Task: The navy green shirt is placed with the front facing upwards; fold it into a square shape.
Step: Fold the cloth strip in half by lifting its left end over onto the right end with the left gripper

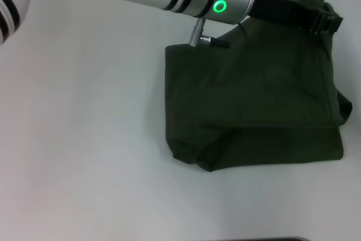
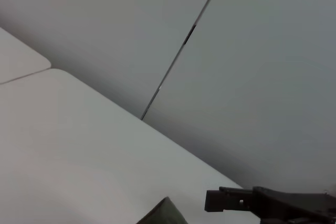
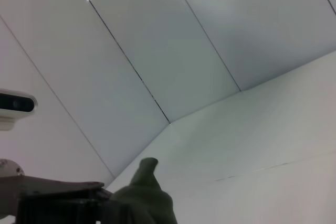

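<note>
Navy green shirt (image 1: 254,105) folded near-square on table (image 1: 84,139); left end effector (image 1: 324,22) at far edge, grip indeterminate. Next: release, square edges.

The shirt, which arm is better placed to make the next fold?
Probably the left. The left gripper is already at the far right corner of the navy green shirt, reaching across it. The right arm doesn't show in the head view.

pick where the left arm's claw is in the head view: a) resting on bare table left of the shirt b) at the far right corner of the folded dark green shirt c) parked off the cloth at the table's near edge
b: the left claw sits at the far right corner of the folded dark olive-green fabric shirt, reaching across from the left.
</note>
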Tool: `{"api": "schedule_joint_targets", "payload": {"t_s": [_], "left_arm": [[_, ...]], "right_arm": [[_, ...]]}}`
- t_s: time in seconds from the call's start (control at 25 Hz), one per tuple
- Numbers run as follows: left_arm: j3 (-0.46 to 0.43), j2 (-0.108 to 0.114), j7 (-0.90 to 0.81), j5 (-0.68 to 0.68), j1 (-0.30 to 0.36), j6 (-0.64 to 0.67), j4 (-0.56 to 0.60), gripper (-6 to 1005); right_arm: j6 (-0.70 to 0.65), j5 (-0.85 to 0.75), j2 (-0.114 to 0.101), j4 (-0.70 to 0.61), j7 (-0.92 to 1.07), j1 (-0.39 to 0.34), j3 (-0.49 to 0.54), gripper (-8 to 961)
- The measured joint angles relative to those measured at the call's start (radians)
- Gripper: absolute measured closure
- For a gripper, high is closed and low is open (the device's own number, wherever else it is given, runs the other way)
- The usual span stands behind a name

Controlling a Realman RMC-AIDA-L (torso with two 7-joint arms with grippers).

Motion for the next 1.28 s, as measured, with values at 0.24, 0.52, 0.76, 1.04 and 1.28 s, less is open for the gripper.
{"api": "schedule_joint_targets", "payload": {"t_s": [0.24,0.52,0.76,1.04,1.28], "left_arm": [[0.047,0.000,0.000,-0.010,-0.011,-0.038,-0.006,1001],[0.051,0.000,-0.001,-0.010,-0.011,-0.052,-0.014,1000],[0.052,0.000,-0.002,-0.010,-0.011,-0.056,-0.019,1001],[0.051,0.000,0.000,-0.010,-0.010,-0.058,-0.023,1001],[0.052,0.000,0.000,-0.010,-0.012,-0.066,-0.029,1000]], "right_arm": [[-0.001,0.000,0.000,0.000,0.000,0.000,0.000,53],[-0.002,0.006,0.000,-0.011,-0.003,-0.011,0.036,53],[-0.002,0.008,0.000,-0.012,-0.004,-0.023,0.079,54],[-0.007,0.008,0.002,-0.012,-0.005,-0.026,0.102,53],[-0.011,0.008,0.003,-0.012,-0.005,-0.026,0.103,54]]}}
